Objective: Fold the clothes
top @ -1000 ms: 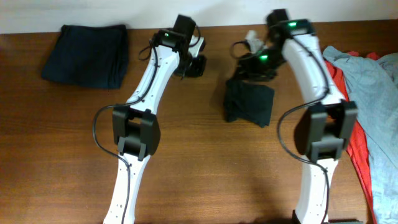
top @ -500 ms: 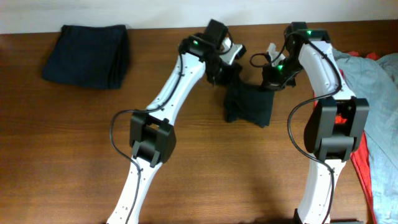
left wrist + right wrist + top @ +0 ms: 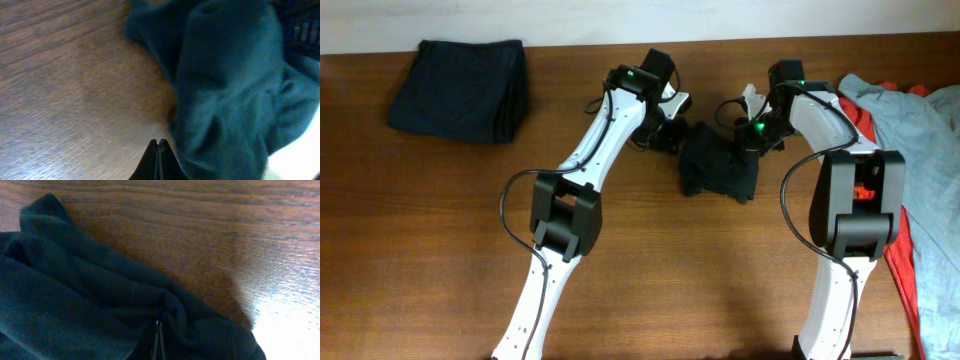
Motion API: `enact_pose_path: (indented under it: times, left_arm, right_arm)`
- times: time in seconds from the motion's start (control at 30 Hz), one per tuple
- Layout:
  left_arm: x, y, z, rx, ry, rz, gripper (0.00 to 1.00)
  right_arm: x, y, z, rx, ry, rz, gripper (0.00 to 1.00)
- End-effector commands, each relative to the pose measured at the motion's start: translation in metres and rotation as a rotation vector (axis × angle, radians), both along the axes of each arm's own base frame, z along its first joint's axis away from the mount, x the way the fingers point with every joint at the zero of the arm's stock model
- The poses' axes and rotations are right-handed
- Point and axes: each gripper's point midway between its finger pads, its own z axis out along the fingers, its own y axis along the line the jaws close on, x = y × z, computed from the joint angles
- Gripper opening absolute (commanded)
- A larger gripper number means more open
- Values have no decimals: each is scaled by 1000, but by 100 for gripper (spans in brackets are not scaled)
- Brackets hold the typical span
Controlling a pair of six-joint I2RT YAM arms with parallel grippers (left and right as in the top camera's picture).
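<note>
Overhead: crumpled dark garment (image 3: 720, 172) lies on the table (image 3: 620, 260), with the left gripper (image 3: 676, 136) and right gripper (image 3: 751, 142) at its far corners. Left wrist: jaws closed and empty, just beside the garment's edge. Right wrist: jaws closed and empty, just over it.

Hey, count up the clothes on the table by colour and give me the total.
navy folded garment: 1
black crumpled garment: 1
red garment: 1
pale grey-blue garment: 1
Total: 4
</note>
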Motion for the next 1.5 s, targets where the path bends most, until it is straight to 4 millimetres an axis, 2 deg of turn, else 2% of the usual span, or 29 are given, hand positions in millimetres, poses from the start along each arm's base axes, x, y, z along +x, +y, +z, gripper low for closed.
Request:
enact_pose_path:
  times: [0.0, 0.07, 0.13, 0.17, 0.2, 0.27, 0.33, 0.47, 0.6, 0.73, 0.83, 0.97, 1.13, 1.27, 1.33, 1.4, 1.47]
  left_arm:
    - [-4, 12, -36, 73, 39, -18, 0]
    - [6, 15, -19, 54, 0, -12, 0]
    - [29, 15, 38, -9, -130, 10, 0]
    - [34, 14, 57, -30, -172, 13, 0]
    - [39, 11, 85, -60, -234, 16, 0]
    - [40, 9, 98, -83, -256, 13, 0]
    - [33, -3, 101, -156, -222, -12, 0]
    - [32, -13, 89, -200, -190, -30, 0]
    - [28, -33, 73, -311, -130, -68, 0]
    - [22, -44, 46, -372, -50, -87, 0]
    - [17, -48, 31, -399, 2, -93, 0]
    - [23, -45, 14, -368, -11, -84, 0]
    - [29, -32, -25, -249, -14, -51, 0]
    - [27, -24, -45, -196, 7, -37, 0]
    - [29, -24, -43, -200, 2, -36, 0]
    - [32, -26, -28, -215, -24, -39, 0]
    - [36, -28, -1, -235, -67, -42, 0]
  right_arm:
    - [0, -9, 0, -71, -12, -11, 4]
    - [0, -9, 0, -71, -12, -11, 7]
    - [0, -6, 1, -53, -14, -9, 8]
    - [1, -2, 4, -27, -19, -5, 8]
    - [4, 5, 13, 16, -34, 2, 8]
    - [9, 13, 28, 65, -58, 11, 9]
    - [10, 23, 56, 126, -78, 23, 13]
    - [-13, 32, 89, 191, -16, 28, 13]
    - [-43, 34, 89, 200, 111, 18, 7]
    - [-55, 32, 80, 186, 161, 14, 4]
    - [-66, 32, 67, 185, 191, 40, 4]
    - [-74, 24, 41, 134, 202, 51, 4]
    - [-91, 15, -11, 70, 208, 49, 4]
    - [-114, 15, -36, 71, 246, 48, 4]
    - [-117, 15, -38, 72, 255, 48, 4]
    - [-114, 16, -35, 77, 246, 48, 4]
    - [-105, 20, -27, 103, 224, 49, 4]
